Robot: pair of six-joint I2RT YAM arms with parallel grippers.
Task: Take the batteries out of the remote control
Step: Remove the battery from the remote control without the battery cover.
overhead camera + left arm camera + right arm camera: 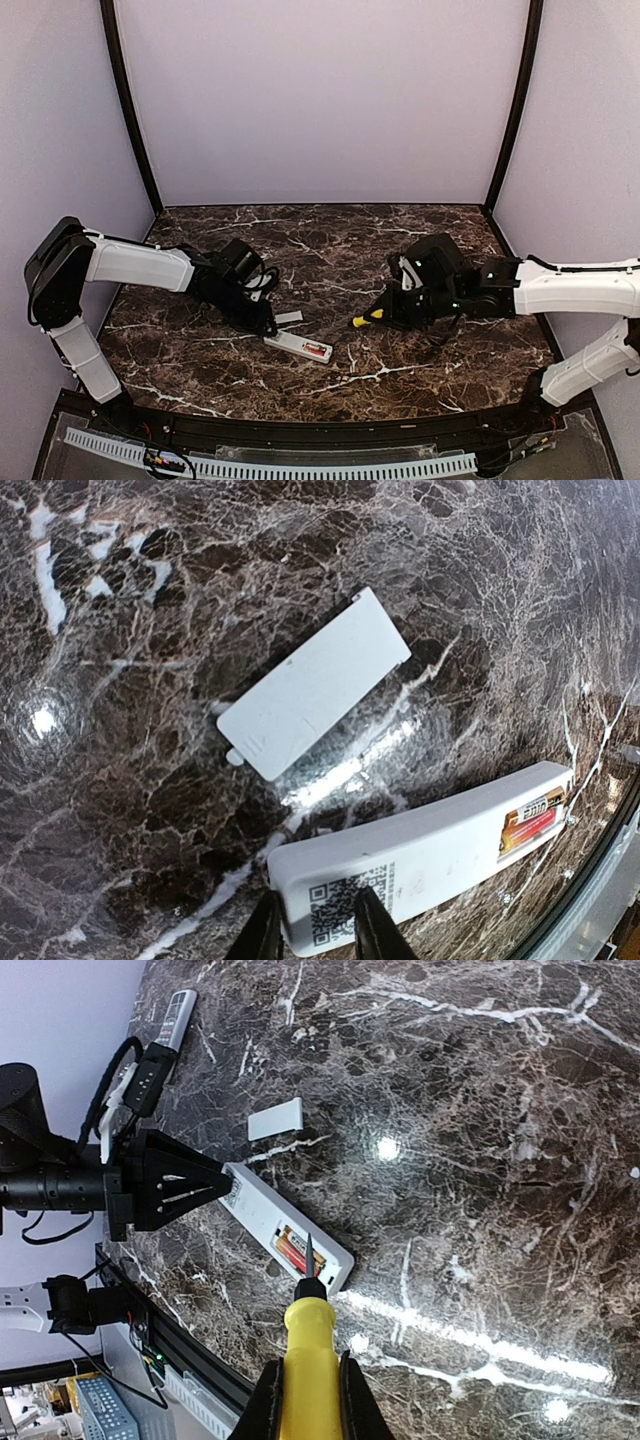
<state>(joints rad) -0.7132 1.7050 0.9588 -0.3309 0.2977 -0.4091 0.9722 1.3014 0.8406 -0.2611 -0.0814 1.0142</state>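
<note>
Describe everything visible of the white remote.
The slim white plastic remote control lies back-up and flat on the dark marble table. A QR-code label sits at one end, where the left gripper's jaws clamp it. At the other end the battery bay is open, showing a reddish cylindrical battery. The yellow-handled metal stick tool's tip points toward that bay, still in the air short of it. Its flat grey-white cover plate lies apart, beside it.
</note>
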